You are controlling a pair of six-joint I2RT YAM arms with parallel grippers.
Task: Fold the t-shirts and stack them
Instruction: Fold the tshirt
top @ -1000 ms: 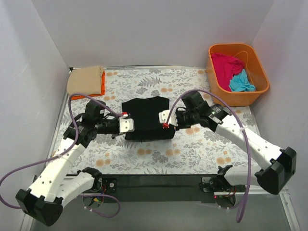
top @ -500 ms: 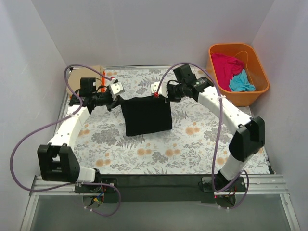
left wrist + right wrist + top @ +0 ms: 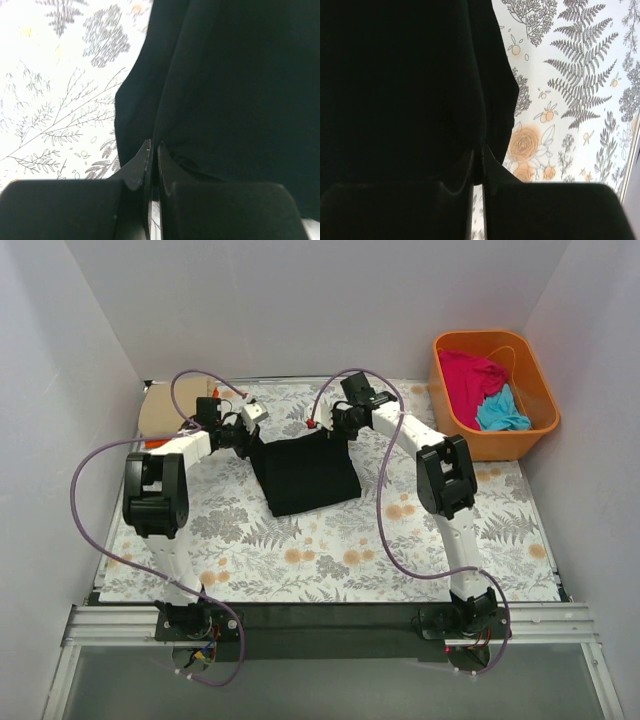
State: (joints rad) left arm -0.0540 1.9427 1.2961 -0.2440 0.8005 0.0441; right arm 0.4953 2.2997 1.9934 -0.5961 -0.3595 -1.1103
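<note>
Both grippers are pinching the black t-shirt (image 3: pixel 305 475) at its far edge. Seen from the top camera, the left gripper (image 3: pixel 247 436) is gripping the far left corner and the right gripper (image 3: pixel 326 430) is gripping the far right corner, with both arms reaching out toward the back of the table.

From the left wrist, the left gripper (image 3: pixel 152 147) is showing its two dark fingers pressed almost together, only a thin slit between them, with a fold of black t-shirt (image 3: pixel 240 90) caught at the tips. From the right wrist, the right gripper (image 3: pixel 479 156) is just starting to open at the edge of the black t-shirt (image 3: pixel 395 75), which is filling most of that view.

The cloth is hanging as a folded, roughly square panel from the two held corners, sloping toward the arms, over the floral-patterned sheet (image 3: pixel 350 540) that is covering the table. The sheet's fern and orange flower print is showing beside the cloth in both wrist views.

At the far right an orange tub (image 3: pixel 490 445) is holding the magenta-pink t-shirt (image 3: pixel 468 373) and the turquoise t-shirt (image 3: pixel 500 412), bunched up and touching. At the far left corner the tan t-shirt (image 3: pixel 155 418) is lying partly behind the left arm
</note>
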